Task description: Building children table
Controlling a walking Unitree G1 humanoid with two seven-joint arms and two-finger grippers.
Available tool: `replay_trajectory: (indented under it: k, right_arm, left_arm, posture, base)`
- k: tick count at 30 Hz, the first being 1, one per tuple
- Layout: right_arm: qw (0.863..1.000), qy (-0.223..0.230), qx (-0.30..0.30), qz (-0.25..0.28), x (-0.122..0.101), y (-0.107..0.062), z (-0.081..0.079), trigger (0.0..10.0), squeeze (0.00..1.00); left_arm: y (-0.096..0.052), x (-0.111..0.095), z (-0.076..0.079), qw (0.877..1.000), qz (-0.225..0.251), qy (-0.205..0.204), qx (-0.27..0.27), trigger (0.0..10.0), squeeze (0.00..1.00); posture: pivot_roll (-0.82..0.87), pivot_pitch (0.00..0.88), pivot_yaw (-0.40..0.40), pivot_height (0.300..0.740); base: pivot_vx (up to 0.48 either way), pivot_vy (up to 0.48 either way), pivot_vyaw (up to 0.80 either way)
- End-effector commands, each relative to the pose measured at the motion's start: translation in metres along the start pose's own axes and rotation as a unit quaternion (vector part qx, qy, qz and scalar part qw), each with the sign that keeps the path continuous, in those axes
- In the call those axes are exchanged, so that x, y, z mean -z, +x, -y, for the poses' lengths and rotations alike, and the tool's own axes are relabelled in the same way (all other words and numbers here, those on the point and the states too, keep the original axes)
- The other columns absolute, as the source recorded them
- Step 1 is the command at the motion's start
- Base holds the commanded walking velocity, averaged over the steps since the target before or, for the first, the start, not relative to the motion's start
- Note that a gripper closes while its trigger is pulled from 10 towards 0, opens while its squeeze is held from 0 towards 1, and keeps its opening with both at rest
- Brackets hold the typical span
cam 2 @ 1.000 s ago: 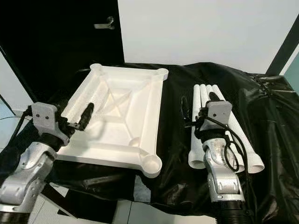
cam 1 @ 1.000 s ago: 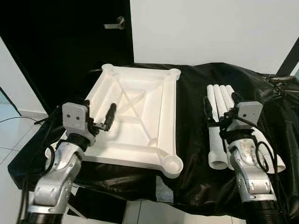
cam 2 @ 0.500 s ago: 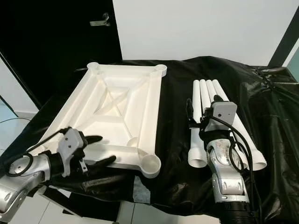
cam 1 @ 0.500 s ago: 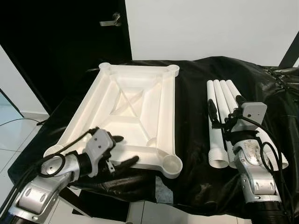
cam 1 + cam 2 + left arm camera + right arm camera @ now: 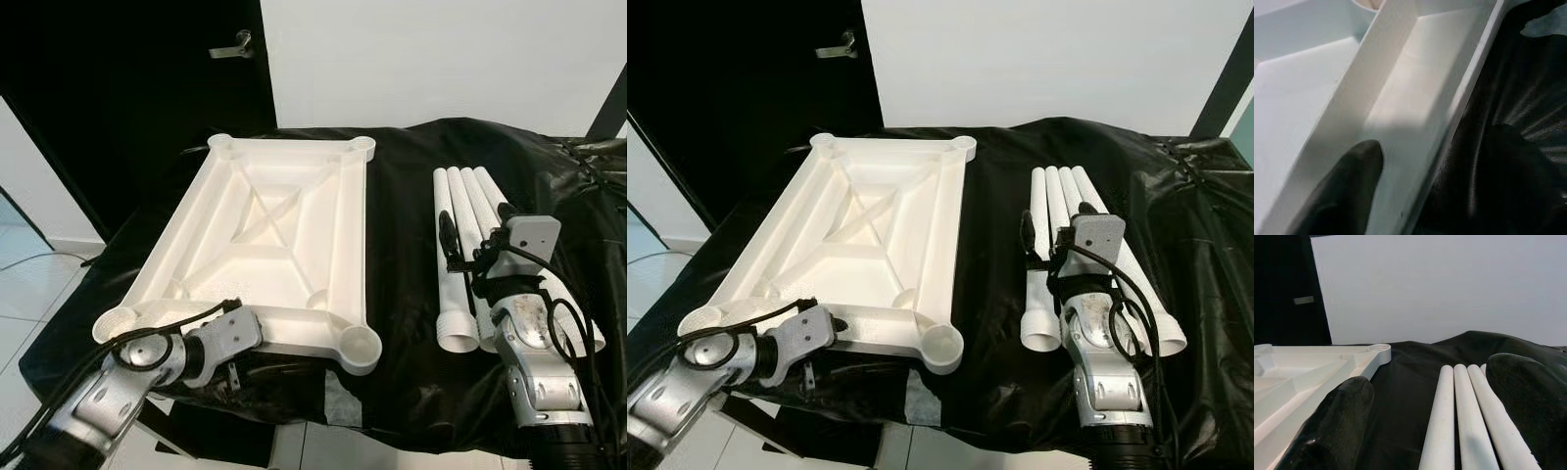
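A white tabletop (image 5: pixel 350 225) lies upside down on the black cover, with a round leg socket (image 5: pixel 359 343) at each corner. Several white tube legs (image 5: pixel 462 201) lie side by side to its right. My left gripper (image 5: pixel 235 360) is low at the tabletop's near edge. In the left wrist view one finger (image 5: pixel 1347 191) rests inside the near rim (image 5: pixel 1459 98) and the other is a dark shape outside it, well apart. My right gripper (image 5: pixel 475 235) hovers open over the near half of the legs (image 5: pixel 1459 431), its fingers (image 5: pixel 1342 421) wide apart and empty.
A black cover (image 5: pixel 402 215) drapes the whole work surface and hangs over its front edge. Behind stand a black door with a metal handle (image 5: pixel 235 44) and a white wall (image 5: pixel 441 59). Tiled floor (image 5: pixel 29 284) shows to the left.
My left arm has dropped from above the tabletop's left side to its near edge, fingers now straddling the rim. The right gripper has stayed over the legs.
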State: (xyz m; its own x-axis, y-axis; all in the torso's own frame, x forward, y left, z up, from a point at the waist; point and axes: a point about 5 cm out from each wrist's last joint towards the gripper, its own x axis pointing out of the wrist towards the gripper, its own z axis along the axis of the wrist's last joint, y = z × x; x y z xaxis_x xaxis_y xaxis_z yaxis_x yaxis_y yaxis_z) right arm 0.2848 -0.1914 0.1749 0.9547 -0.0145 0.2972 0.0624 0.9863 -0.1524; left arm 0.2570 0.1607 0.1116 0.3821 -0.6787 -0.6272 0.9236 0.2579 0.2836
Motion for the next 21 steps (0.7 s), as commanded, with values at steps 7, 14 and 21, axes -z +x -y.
replay_trajectory:
  k: [7,14,21]
  right_arm:
    - [1.0,-0.001,0.014,-0.01,0.002,-0.004,0.002,10.0,0.0]
    - [1.0,-0.001,0.019,-0.023,0.006,-0.008,0.002,10.0,0.0]
    - [1.0,0.0,0.016,-0.026,0.007,-0.005,-0.001,10.0,0.0]
  left_arm:
    - [-0.004,-0.009,-0.005,0.999,0.009,-0.018,-0.025,0.0,0.0]
    - [-0.006,-0.024,0.004,0.999,0.03,0.002,-0.021,1.5,0.0]
    - [-0.001,-0.031,0.012,0.999,0.041,-0.006,-0.017,6.9,0.0]
  posture:
    - [0.02,0.0,0.075,0.74]
    - [0.02,0.0,0.078,0.74]
    - [0.03,0.0,0.07,0.74]
  base:
    - [0.0,0.0,0.0]
    - [0.0,0.0,0.0]
    - [0.0,0.0,0.0]
